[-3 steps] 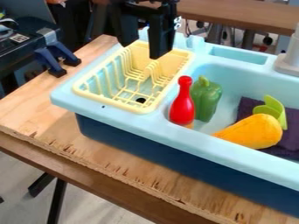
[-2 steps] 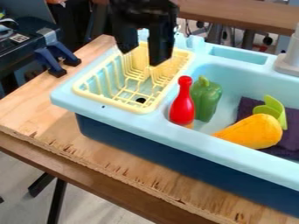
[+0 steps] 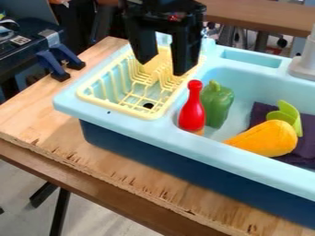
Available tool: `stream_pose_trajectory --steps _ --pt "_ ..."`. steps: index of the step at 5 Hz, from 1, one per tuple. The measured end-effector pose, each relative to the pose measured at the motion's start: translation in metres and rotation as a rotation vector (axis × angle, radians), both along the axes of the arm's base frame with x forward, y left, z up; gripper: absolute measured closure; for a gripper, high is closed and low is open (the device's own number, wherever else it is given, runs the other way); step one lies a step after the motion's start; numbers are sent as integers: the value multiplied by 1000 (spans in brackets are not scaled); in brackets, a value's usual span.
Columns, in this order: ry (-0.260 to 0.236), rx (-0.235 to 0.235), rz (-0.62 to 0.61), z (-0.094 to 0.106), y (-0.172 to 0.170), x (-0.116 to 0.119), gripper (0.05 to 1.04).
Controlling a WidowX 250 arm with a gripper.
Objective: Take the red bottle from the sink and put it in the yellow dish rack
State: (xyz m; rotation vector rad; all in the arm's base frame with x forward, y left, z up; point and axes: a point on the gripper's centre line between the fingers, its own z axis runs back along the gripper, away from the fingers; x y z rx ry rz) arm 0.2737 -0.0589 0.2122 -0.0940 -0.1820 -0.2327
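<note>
Gripper (image 3: pixel 162 68) over yellow rack (image 3: pixel 115 108), jaws released, empty
We'd best clear its wires, go slow near red bottle (image 3: pixel 192 111)

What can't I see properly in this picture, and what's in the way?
All in the camera view:
Part of the yellow rack: behind the gripper.
The green pepper's left side: behind the red bottle.
Part of the purple cloth: behind the orange vegetable.
The grey tap's right side: cut off by the right edge.
</note>
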Motion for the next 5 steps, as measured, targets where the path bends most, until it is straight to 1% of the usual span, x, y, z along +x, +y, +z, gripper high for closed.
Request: stream_pose_trajectory --steps 1,2,3,4,5 --pt "2 42 -33 0 -12 -5 81" --pt "78 139 -117 -4 -28 9 81" --pt "176 236 -176 -18 -39 23 81" --pt "249 292 -149 -26 -37 30 81" --pt "285 308 -137 -28 -36 31 81"
